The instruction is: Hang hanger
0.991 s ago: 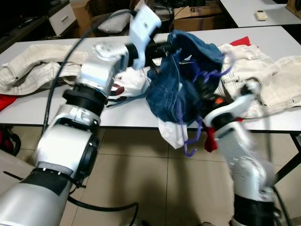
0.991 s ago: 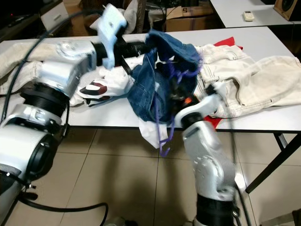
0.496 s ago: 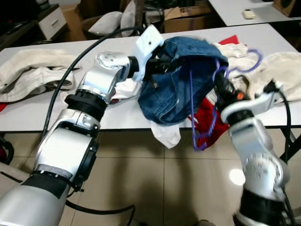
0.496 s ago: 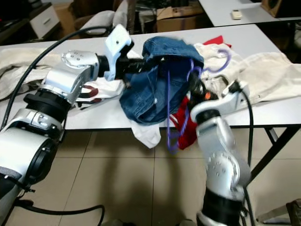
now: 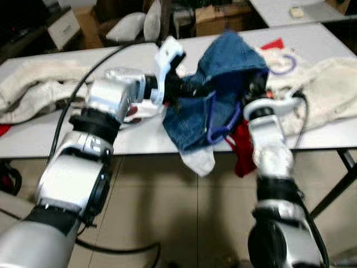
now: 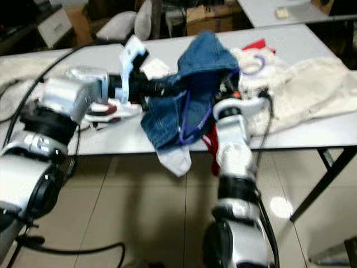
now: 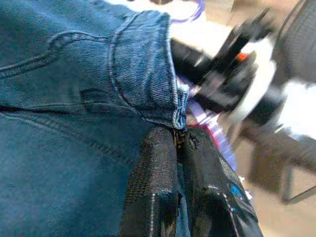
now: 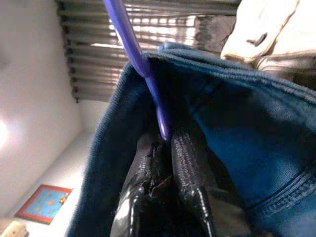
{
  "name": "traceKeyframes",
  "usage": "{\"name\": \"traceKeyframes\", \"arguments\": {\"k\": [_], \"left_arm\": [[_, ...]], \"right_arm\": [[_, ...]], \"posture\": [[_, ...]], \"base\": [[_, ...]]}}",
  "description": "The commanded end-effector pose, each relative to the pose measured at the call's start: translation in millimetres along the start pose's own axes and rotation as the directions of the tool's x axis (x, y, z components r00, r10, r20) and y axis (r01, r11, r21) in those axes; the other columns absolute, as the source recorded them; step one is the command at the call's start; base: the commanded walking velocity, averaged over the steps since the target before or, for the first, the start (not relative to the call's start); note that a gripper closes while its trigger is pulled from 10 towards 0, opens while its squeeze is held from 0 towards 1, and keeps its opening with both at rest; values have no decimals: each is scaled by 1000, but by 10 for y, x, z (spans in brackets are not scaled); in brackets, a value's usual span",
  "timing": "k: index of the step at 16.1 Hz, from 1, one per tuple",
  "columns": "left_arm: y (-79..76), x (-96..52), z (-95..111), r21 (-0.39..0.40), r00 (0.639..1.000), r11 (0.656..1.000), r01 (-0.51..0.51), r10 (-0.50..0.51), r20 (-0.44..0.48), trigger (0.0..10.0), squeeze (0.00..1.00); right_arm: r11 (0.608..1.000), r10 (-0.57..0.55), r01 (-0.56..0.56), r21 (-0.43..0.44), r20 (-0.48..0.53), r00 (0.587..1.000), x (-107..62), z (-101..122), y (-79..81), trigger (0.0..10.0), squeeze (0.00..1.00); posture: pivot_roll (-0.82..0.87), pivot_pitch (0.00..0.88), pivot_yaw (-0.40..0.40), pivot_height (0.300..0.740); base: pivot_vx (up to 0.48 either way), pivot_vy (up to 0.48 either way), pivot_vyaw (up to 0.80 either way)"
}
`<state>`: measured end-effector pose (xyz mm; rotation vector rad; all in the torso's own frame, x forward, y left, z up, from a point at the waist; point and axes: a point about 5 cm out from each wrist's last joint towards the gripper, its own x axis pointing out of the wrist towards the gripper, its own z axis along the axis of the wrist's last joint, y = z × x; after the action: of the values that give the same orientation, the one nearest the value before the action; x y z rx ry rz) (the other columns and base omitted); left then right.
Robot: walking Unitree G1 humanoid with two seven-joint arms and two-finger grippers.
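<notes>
A blue denim garment point(image 5: 223, 89) is held up over the front edge of the white table point(image 5: 139, 139). My left gripper point(image 7: 178, 134) is shut on the garment's hemmed edge point(image 7: 148, 74), reaching in from the left point(image 5: 179, 89). My right gripper point(image 8: 165, 140) is shut on a purple hanger point(image 8: 148, 74), and both are tucked inside the denim. In the eye views the right gripper point(image 5: 254, 92) sits at the garment's right side. The hanger's loop point(image 5: 223, 120) hangs in front of the denim, and its hook point(image 5: 283, 64) curls over the cream clothes.
Cream garments lie on the table at the left point(image 5: 33, 95) and the right point(image 5: 329, 89). A white cloth point(image 5: 198, 162) and a red cloth point(image 5: 242, 148) hang off the front edge under the denim. Cardboard boxes point(image 5: 220, 11) stand behind. A table leg point(image 5: 334, 190) slants at the right.
My right arm has swung in and turned upright beside the denim. The hanger's loop has risen from below the table edge to in front of the garment. The view has shifted too.
</notes>
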<state>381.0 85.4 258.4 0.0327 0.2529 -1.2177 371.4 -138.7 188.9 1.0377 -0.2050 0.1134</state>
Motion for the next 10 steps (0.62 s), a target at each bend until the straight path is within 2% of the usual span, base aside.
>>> {"name": "traceKeyframes", "arguments": {"k": [1, 2, 4, 5, 6, 7, 10], "left_arm": [[-54, -25, 130, -21, 998, 999, 50, -49, 39, 0, 0], [-106, -15, 166, -59, 995, 995, 84, -81, 61, 0, 0], [-156, -33, 221, -81, 992, 991, 107, -101, 79, 0, 0], [-173, -61, 287, -114, 988, 987, 115, -102, 117, 0, 0], [-227, -57, 396, -174, 973, 972, 157, -122, 194, 0, 0], [-243, -48, 420, -188, 969, 968, 168, -127, 210, 0, 0], [-346, 71, 553, -234, 946, 947, 219, -148, 289, 0, 0]], "right_arm": [[1000, -4, 4, -3, 14, 1000, 48, -51, 25, 10000, 0], [998, -3, 3, -61, 3, 1000, 95, -135, 58, 10000, 0], [986, 19, -20, -168, -4, 1000, 144, -221, 110, 10000, 0], [987, 14, -11, -162, 17, 1000, 162, -227, 106, 10000, 0], [993, -16, 22, -117, 51, 999, 176, -220, 93, 10000, 0], [994, -22, 29, -109, 56, 998, 180, -223, 93, 10000, 0], [983, -86, 94, -157, 53, 995, 170, -344, 95, 10000, 0]], "posture": [[7, 0, 188, 740], [21, 0, 176, 740], [28, 0, 165, 740], [28, 0, 162, 740], [29, 0, 161, 740], [29, 0, 160, 740], [33, 0, 163, 740]], "base": [[0, 0, 0], [0, 0, 0], [0, 0, 0], [0, 0, 0], [0, 0, 0], [0, 0, 0], [0, 0, 0]]}}
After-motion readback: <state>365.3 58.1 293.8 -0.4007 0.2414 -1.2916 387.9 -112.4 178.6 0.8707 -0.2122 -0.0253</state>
